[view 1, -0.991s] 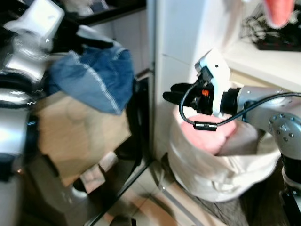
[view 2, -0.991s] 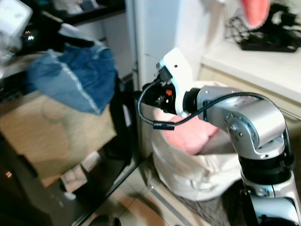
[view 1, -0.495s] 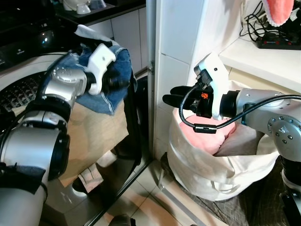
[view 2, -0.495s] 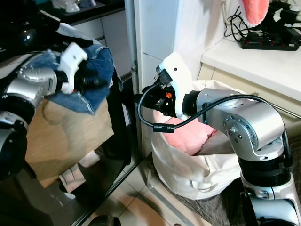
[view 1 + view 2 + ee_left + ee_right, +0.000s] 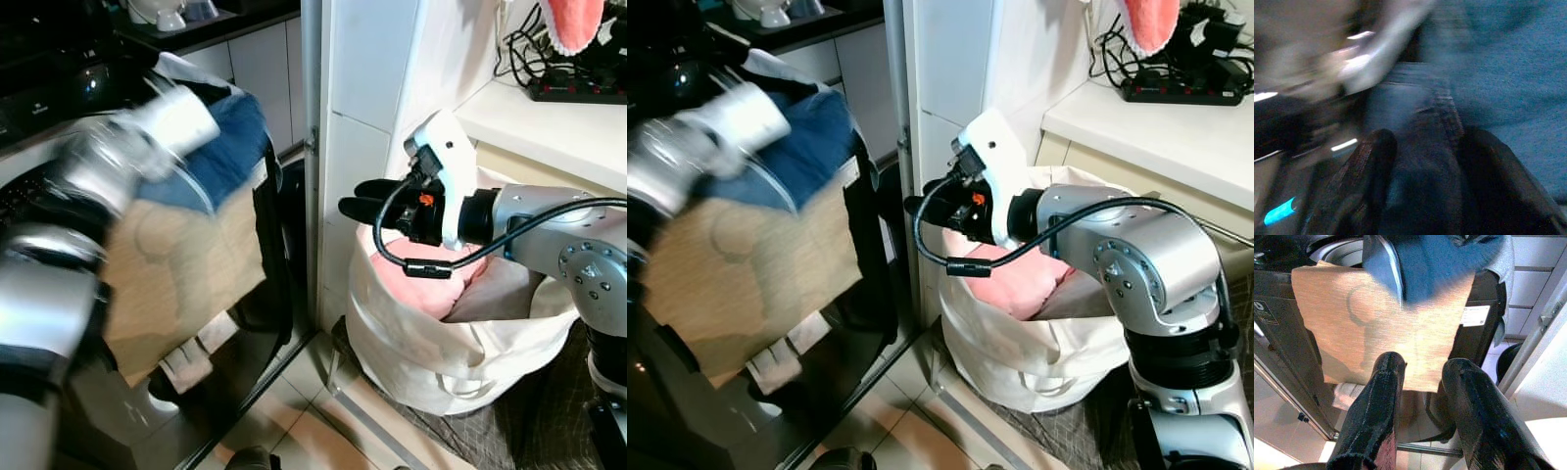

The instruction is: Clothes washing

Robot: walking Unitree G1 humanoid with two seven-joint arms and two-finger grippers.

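left gripper (image 5: pixel 1425 161) | clamped on blue denim garment (image 5: pixel 220 147) above washing machine | right gripper (image 5: pixel 358 208) | held parted, empty, over laundry bag (image 5: pixel 441 357)

Your robot's right arm (image 5: pixel 1136 245) is a run of brushed silver cylinders joined by black rings, with small dark screws set round the elbow housing. Its wrist carries a glossy white angular cover (image 5: pixel 446 162), and under that you can see a small orange part and a black camera block. A black cable (image 5: pixel 407 257) loops from the wrist, through a black connector with pale lettering, and back along the forearm. The right gripper (image 5: pixel 367 203) ends in two long black fingers (image 5: pixel 1374 406) with a matte, finely textured surface. Your left arm (image 5: pixel 93 181) is blurred: silver segments and a white wrist cover. Its own fingers (image 5: pixel 1364 176) are black too.
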